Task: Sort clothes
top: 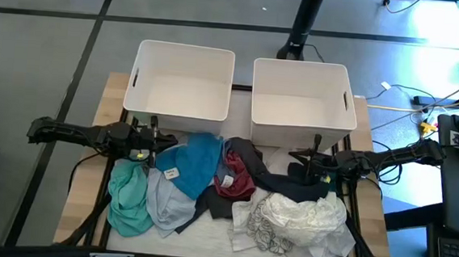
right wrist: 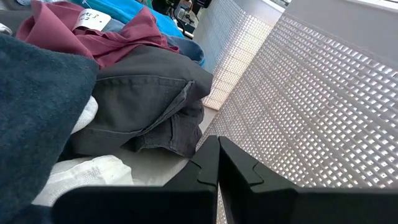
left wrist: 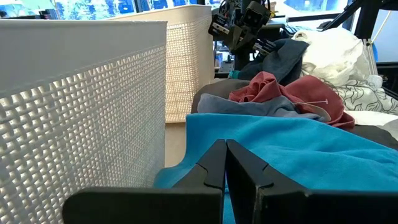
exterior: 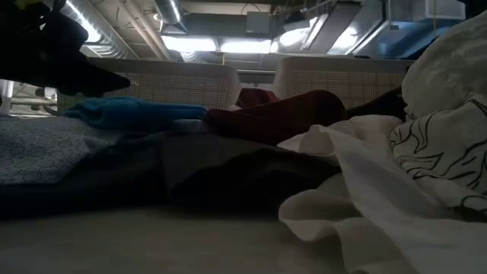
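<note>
A heap of clothes [top: 225,197] fills the lower middle of the frame on the worktop [top: 89,167], below two empty white bins [top: 184,81]. The left claw [top: 157,146] and right claw [top: 304,160], both pinched closed and holding nothing, sit beside the heap, apparently ready to begin sorting.

high: straight down over whole table [top: 92,127], both bins [top: 182,81] and clothes pile [top: 225,193] in frame, far off.
low: table-top height, level, pressed close into the pile; white patterned garment [exterior: 441,152] fills its right, bin walls behind.
left wrist: low beside left bin [left wrist: 81,93], facing across the pile past bright blue cloth [left wrist: 311,149] to the other arm.
right wrist: low beside right bin [right wrist: 323,93], facing back over the dark grey garment [right wrist: 143,93].
shared: dark red garment [left wrist: 292,93] seen in all four.
</note>
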Controlling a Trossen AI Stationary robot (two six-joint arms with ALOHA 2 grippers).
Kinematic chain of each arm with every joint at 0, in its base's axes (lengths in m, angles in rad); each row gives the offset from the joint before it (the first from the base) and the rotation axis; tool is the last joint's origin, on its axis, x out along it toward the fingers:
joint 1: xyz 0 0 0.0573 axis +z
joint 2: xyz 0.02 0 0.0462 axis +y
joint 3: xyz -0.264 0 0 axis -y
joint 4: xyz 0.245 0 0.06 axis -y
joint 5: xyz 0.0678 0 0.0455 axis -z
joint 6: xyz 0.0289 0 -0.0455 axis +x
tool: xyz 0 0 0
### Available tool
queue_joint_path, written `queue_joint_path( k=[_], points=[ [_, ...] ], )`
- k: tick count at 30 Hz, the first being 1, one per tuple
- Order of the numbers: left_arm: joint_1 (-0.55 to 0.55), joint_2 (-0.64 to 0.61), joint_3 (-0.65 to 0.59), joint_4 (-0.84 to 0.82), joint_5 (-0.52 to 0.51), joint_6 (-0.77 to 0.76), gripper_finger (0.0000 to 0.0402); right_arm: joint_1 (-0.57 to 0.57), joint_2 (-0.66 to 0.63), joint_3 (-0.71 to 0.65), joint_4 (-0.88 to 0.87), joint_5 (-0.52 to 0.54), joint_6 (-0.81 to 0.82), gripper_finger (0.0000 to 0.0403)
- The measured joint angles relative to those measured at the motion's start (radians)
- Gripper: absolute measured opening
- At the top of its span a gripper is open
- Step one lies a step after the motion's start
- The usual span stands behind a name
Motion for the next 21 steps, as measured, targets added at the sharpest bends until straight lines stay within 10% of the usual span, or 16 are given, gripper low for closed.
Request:
queue_joint_path(
  k=[13,21],
  points=[
    [0.0,0.0,0.0,0.021,-0.003,-0.107,0.0001,0.0,0.0,0.0,0.0,0.0,-0.005,0.0008],
    [0.0,0.0,-0.001,0.141,-0.002,-0.252,0.0001,0.0,0.0,0.0,0.0,0.003,-0.28,0.0008]
  ],
)
